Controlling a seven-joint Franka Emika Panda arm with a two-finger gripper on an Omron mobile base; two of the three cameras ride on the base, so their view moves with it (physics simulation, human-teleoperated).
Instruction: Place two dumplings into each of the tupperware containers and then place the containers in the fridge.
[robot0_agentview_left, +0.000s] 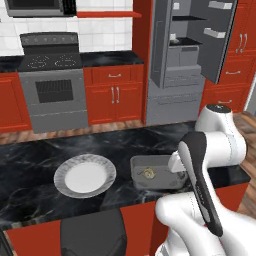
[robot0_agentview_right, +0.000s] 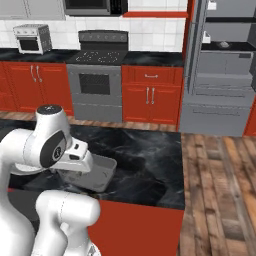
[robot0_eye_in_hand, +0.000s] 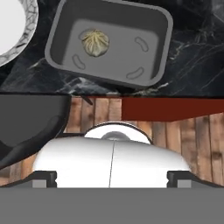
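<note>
While the arm folds low over the near edge of the black marble table (robot0_agentview_left: 40, 150), the gripper itself is open, its fingers wide apart with nothing between them. Directly beneath the hand lies a grey tupperware container (robot0_eye_in_hand: 109, 41), sitting flat on the table close to the near edge, its long side roughly parallel to that edge. One dumpling (robot0_eye_in_hand: 95, 43) rests inside it, toward the end nearer the plate, clear of the rim; the rest of the tray floor is bare. Just beyond that end of the container, apart from it, sits the round pale plate (robot0_agentview_left: 85, 175), also near the table's front edge. Past the far side of the container, dark marble stretches open to the table's back edge. Across the wooden floor (robot0_agentview_right: 220, 190) stands the fridge (robot0_agentview_left: 192, 50), its door swung wide, shelves and drawers exposed.
</note>
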